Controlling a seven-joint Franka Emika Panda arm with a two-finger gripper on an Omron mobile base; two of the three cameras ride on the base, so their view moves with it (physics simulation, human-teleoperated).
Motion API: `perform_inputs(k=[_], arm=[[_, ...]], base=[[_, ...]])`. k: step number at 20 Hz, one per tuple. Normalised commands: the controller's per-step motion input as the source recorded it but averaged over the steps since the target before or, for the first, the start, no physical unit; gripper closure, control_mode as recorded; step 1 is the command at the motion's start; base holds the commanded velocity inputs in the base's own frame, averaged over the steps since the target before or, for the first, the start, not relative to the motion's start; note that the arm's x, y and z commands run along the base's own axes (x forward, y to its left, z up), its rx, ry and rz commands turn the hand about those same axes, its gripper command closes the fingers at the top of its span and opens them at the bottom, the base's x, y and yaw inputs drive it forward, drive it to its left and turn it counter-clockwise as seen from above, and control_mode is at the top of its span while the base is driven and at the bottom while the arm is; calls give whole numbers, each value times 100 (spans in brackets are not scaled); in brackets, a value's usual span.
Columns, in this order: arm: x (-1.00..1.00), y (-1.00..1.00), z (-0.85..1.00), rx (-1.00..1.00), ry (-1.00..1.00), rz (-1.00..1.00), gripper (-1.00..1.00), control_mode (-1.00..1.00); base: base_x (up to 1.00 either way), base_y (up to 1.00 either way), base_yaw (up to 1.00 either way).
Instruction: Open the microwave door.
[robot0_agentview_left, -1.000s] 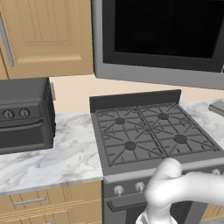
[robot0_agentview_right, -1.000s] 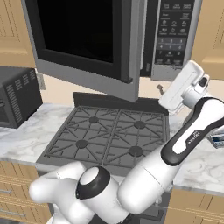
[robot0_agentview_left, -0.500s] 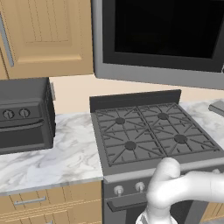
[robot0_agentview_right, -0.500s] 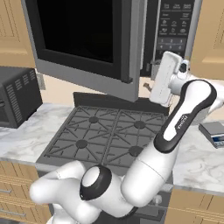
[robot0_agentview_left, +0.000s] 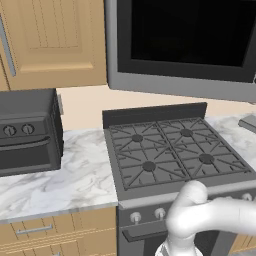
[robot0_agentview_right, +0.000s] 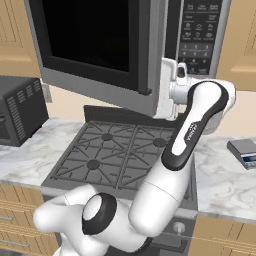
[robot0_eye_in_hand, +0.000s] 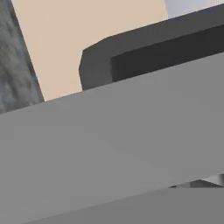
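Nearest the cameras, the white arm (robot0_agentview_right: 187, 135) rises from the base in front of the stove (robot0_agentview_left: 170, 155) and bends up and over its right side. The stove serves as the landmark here. Its black grates sit in a marble counter (robot0_agentview_left: 75, 180). To the left of the stove stands a small dark box with two round knobs (robot0_agentview_left: 25, 132), and to its right, on the counter, lies a small grey device (robot0_agentview_right: 243, 151).

Above the stove hangs the microwave door (robot0_agentview_right: 95, 50), a grey-framed panel with a large black window. It is already swung partly outward, with its free edge out over the stove's right half. The gripper (robot0_agentview_right: 169, 95) sits at that free edge, tucked behind the door's lower right corner, just left of the control panel (robot0_agentview_right: 199, 30). Whether its fingers are spread or closed cannot be told, as the hand body hides them. From the hand view, a flat grey surface lies very close across the lens.

The step in hand appears to be swinging the door wider. To do it well, the hand should keep contact with the inner face near the free edge and follow the door's arc around its left hinge, pushing outward and leftward rather than straight ahead, so it does not slip off the edge.

Farthest back are tan wooden cabinets (robot0_agentview_left: 50, 45), above and left of the stove.
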Motion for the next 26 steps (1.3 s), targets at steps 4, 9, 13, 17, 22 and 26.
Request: perform_inputs(k=[4,9,13,17,22,26], arm=[[-100,39,0,0,-10,35,-100,-100],[-91,65,0,0,-7,38,-100,-100],[-81,87,0,0,-13,32,-100,-100],[-91,100,0,0,-21,27,-100,-100],[-73,100,0,-2,-26,14,-100,-100],[-22,100,0,-2,-15,1,-100,-100]], base=[[0,0,0],[0,0,0],[0,0,0],[0,0,0],[0,0,0],[0,0,0]])
